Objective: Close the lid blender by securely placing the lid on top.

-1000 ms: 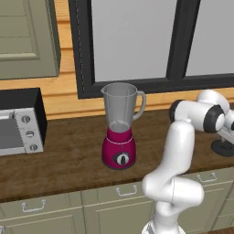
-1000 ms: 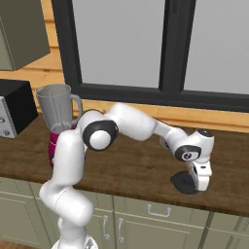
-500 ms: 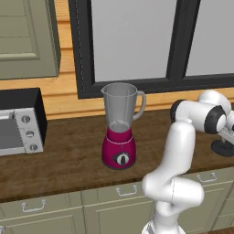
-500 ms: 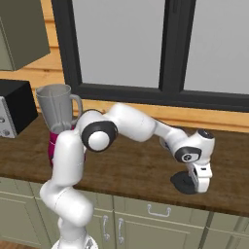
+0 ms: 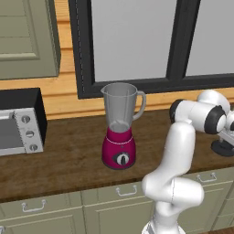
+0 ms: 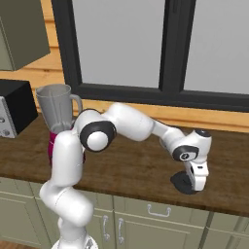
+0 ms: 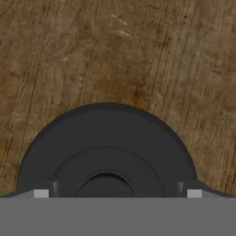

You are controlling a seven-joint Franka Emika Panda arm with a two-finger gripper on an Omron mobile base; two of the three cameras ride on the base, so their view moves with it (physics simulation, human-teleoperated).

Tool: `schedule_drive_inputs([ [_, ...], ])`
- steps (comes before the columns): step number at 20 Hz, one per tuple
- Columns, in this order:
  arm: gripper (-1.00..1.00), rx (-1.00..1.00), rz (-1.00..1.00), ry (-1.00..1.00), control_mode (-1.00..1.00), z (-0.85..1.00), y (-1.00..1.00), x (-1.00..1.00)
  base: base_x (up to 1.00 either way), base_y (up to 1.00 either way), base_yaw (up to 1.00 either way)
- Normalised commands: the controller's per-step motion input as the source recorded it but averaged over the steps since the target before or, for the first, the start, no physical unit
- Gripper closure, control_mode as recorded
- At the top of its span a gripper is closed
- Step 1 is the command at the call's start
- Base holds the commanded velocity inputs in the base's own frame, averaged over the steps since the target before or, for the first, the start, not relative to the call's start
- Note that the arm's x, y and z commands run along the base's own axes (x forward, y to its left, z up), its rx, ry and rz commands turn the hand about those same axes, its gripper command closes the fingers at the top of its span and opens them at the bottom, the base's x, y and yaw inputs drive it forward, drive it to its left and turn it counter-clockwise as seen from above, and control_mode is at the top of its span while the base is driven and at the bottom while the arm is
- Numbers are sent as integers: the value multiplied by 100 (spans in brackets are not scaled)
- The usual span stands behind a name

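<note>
Your lid [image 7: 106,152] lies flat on the wooden counter [image 7: 69,55], well right of the blender [image 5: 119,125]. It looks light, rigid and smooth; grip its raised centre knob. The gripper [image 6: 195,181] hangs just above it; I cannot tell the jaws' state.

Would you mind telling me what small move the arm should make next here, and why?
Probably close the claw on the lid and then lift. The claw is down at the lid, which lies flat on the wooden counter, with the lid's raised centre between the fingertips in the hand view. The blender stands well off to the side with its jar top uncovered, so the lid must be gripped before it can be carried over.
</note>
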Motion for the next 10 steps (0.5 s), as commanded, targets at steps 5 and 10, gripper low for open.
schedule_drive_inputs([
  [5, -100, 0, 0, 0, -100, -3, 3, 0, 0, 0, 0],
  [10, -100, 0, 0, 0, -100, -3, 28, -5, 0, 0, 0],
])
